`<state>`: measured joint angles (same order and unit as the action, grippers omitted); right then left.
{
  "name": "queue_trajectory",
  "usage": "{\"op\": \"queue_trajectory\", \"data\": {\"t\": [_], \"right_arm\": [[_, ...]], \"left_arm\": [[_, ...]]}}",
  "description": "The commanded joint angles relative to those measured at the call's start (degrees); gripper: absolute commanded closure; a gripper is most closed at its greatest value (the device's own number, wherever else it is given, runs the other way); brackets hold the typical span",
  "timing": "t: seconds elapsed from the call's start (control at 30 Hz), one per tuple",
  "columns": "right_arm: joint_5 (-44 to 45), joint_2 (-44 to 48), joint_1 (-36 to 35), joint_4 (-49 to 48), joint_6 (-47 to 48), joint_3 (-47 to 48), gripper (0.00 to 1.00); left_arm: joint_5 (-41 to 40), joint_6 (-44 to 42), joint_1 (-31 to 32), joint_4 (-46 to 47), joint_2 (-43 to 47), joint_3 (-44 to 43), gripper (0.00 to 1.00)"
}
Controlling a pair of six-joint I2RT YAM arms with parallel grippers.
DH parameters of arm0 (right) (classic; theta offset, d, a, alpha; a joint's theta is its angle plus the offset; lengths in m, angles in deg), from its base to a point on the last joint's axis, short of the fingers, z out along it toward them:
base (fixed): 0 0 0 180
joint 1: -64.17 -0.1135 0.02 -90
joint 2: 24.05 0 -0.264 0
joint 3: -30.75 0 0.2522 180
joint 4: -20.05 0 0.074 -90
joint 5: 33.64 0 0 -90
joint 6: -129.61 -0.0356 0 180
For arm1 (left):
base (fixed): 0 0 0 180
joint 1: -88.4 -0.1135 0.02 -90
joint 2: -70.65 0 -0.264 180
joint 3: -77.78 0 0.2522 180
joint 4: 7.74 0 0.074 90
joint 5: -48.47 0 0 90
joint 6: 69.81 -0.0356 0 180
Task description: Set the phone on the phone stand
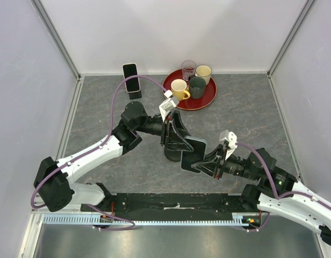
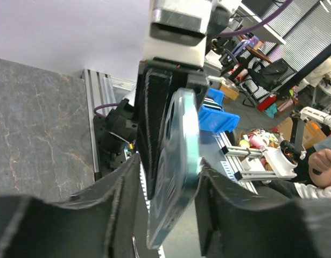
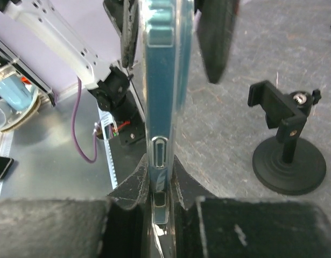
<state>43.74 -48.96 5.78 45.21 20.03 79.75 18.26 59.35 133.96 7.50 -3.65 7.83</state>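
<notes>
The phone (image 1: pixel 193 152) is dark with a teal-edged clear case and is held on edge above the table. My right gripper (image 1: pixel 202 161) is shut on its lower end; in the right wrist view the pads (image 3: pixel 138 183) pinch the phone (image 3: pixel 162 80) from both sides. My left gripper (image 1: pixel 178 140) is open, with its fingers (image 2: pixel 117 188) standing on either side of the phone's (image 2: pixel 178 156) other end. The black phone stand (image 3: pixel 288 148), round-based with a clamp on top, stands just left of the phone. In the top view the stand (image 1: pixel 172 156) is partly hidden under the left gripper.
A second phone (image 1: pixel 131 78) stands upright on a small holder at the back wall. A red tray (image 1: pixel 208 97) at the back holds a yellow mug (image 1: pixel 180 89), a dark mug (image 1: pixel 197 87), a glass and a cream cup. Walls close in the left, right and back.
</notes>
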Motion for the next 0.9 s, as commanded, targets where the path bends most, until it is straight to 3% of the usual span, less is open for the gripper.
{"op": "queue_trajectory", "data": {"t": [0.0,0.07,0.13,0.27,0.33,0.4,0.43,0.53,0.8,0.87], "right_arm": [[-3.3,-1.2,-0.1,-2.6,0.7,2.5,1.00],[-3.6,-1.1,-0.1,-4.0,0.2,1.7,1.00],[-3.5,-0.8,-0.1,-4.5,0.1,1.2,1.00],[-2.7,-1.0,-0.1,-4.7,0.1,1.2,1.00],[-3.2,-1.5,-0.1,-4.7,0.1,1.1,1.00],[-3.4,-1.8,-0.1,-4.6,0.0,1.0,1.00],[-3.5,-1.8,-0.1,-4.6,0.0,0.7,1.00],[-3.9,-2.0,-0.1,-4.6,-0.2,0.6,1.00],[-4.2,-2.5,-0.1,-4.8,-0.3,0.3,1.00],[-4.4,-2.6,-0.1,-4.6,-0.3,0.4,1.00]], "left_arm": [[3.0,-4.4,0.8,-2.0,-0.4,-2.8,0.58],[3.6,-5.8,1.4,-4.4,-1.0,-3.8,0.66],[4.2,-6.6,1.7,-5.6,-1.5,-4.8,0.69],[3.4,-9.1,2.5,-8.5,-1.0,-5.3,0.55],[2.7,-10.2,2.7,-9.1,-0.2,-5.1,0.54],[2.3,-10.7,2.8,-9.1,0.2,-4.9,0.58],[2.3,-10.8,2.7,-9.2,0.4,-4.9,0.65],[2.3,-10.9,2.9,-9.2,0.5,-5.0,0.70],[2.5,-11.2,2.9,-9.2,0.7,-5.1,0.76],[2.5,-11.0,2.9,-9.1,0.7,-5.2,0.70]]}}
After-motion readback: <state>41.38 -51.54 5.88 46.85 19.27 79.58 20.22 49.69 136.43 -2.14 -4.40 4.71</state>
